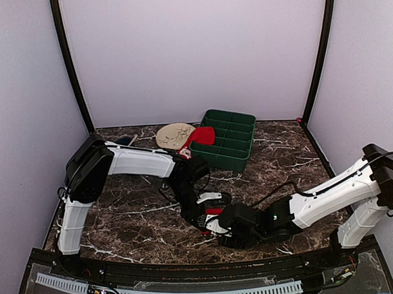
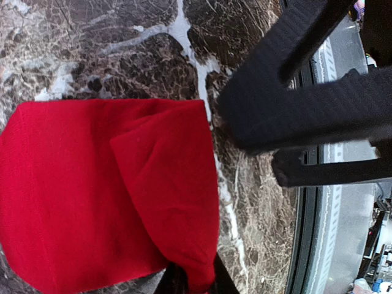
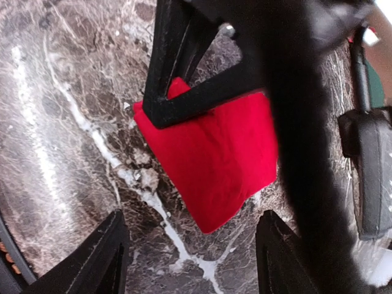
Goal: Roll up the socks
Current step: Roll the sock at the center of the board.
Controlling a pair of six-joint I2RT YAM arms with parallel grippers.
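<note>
One of the red socks [image 2: 92, 202] lies folded on the marble table, one layer lapped over the other. My left gripper [image 2: 193, 283] is shut on its near corner, the red cloth pinched between the dark fingers. In the top view only a small part of this sock [image 1: 213, 211] shows between the left gripper [image 1: 207, 219] and the right gripper [image 1: 220, 229]. My right gripper [image 3: 193, 257] stands open just short of the sock [image 3: 214, 165], nothing between its fingers. The other sock [image 1: 203, 135] lies at the tray's left corner, its white patterned end [image 1: 184, 152] on the table.
A green compartment tray [image 1: 239, 161] stands at the back of the table, with a beige plate [image 1: 173, 135] to its left. A small dark object [image 1: 124, 140] lies at the back left. Both arms meet near the table's front edge [image 1: 187, 263].
</note>
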